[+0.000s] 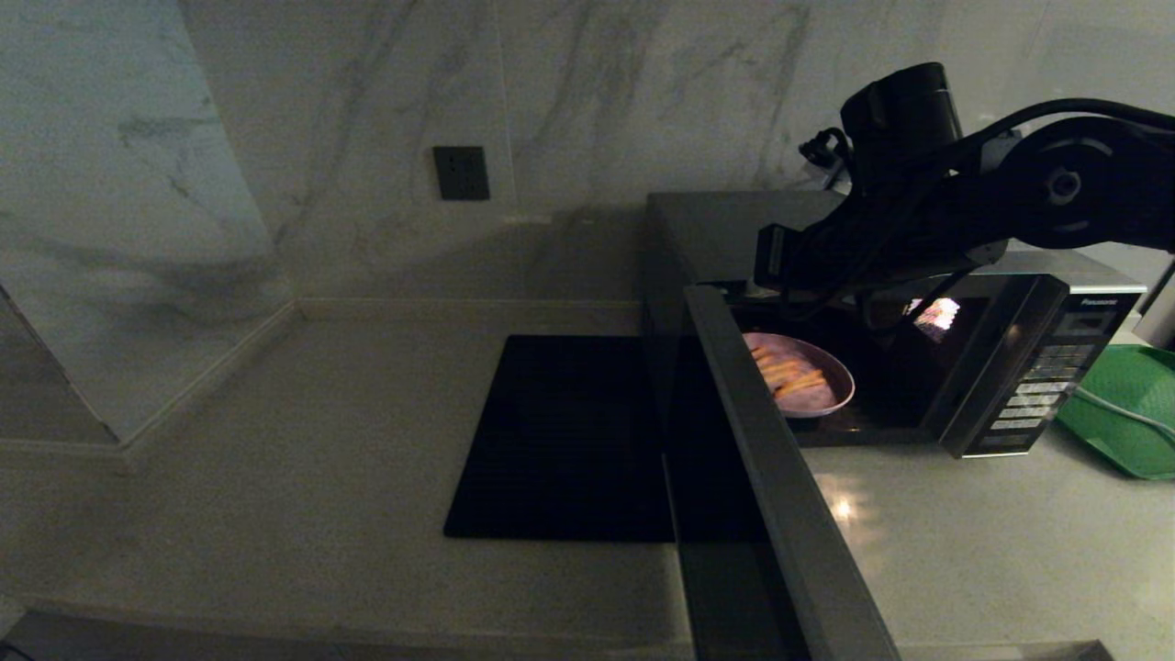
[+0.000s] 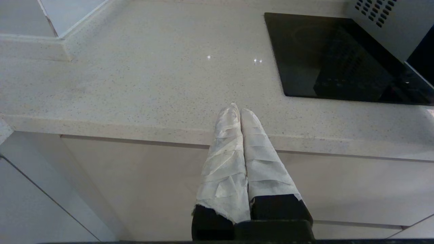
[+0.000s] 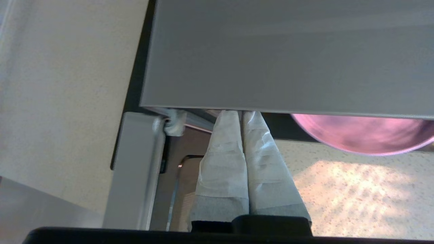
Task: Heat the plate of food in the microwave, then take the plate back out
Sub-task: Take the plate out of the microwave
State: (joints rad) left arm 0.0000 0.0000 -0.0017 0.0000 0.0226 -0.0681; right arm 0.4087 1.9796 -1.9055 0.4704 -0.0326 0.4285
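Microwave (image 1: pixel 1001 367) w/ door open holds plate of food (image 1: pixel 800 375) inside; right claw (image 3: pixel 241 117) closed, empty, at its top edge; left claw (image 2: pixel 239 113) closed.

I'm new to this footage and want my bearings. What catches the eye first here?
The microwave stands at the right of the counter with its door swung wide, and the plate of food sits inside near the opening. The right gripper, shut and empty, is at the top front edge of the microwave. A black mat lies left of the oven and a green tray at its right.
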